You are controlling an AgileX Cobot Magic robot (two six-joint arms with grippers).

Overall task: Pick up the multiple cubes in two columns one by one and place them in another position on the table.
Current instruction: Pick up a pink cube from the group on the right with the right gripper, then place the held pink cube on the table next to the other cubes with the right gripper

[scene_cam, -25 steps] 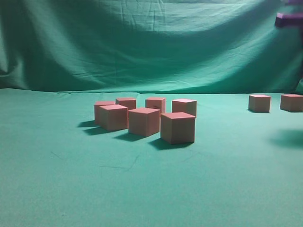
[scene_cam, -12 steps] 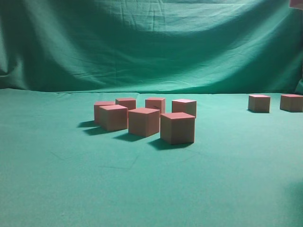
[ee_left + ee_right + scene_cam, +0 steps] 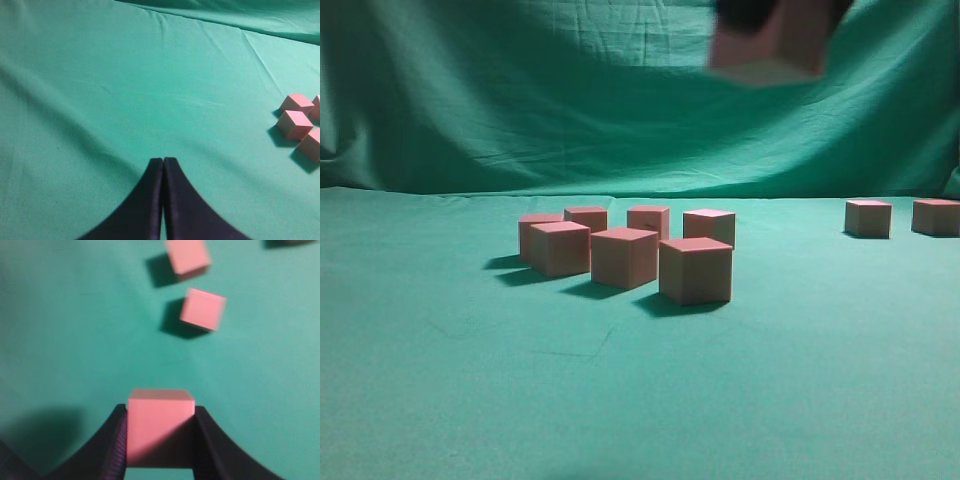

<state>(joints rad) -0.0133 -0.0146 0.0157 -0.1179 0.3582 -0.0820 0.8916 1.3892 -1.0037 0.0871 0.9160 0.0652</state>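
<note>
Above the table (image 3: pixel 60 340), the right gripper (image 3: pixel 160 432) pinched one cube (image 3: pixel 160 422), the seven placed cubes (image 3: pixel 202 310) lying just ahead; the left gripper (image 3: pixel 163 172) stayed pressed together.

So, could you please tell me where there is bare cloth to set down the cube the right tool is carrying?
The table is bare in front of and left of the seven-cube cluster, and between it and the two cubes at right. The right tool grips its cube above. The cluster itself is crowded.

Ten small pinkish-red matte cubes (image 3: pixel 695 270) are visible: one held between the fingers of the right black claw (image 3: pixel 160 432), seven grouped below it to its left, two on the far right.
</note>
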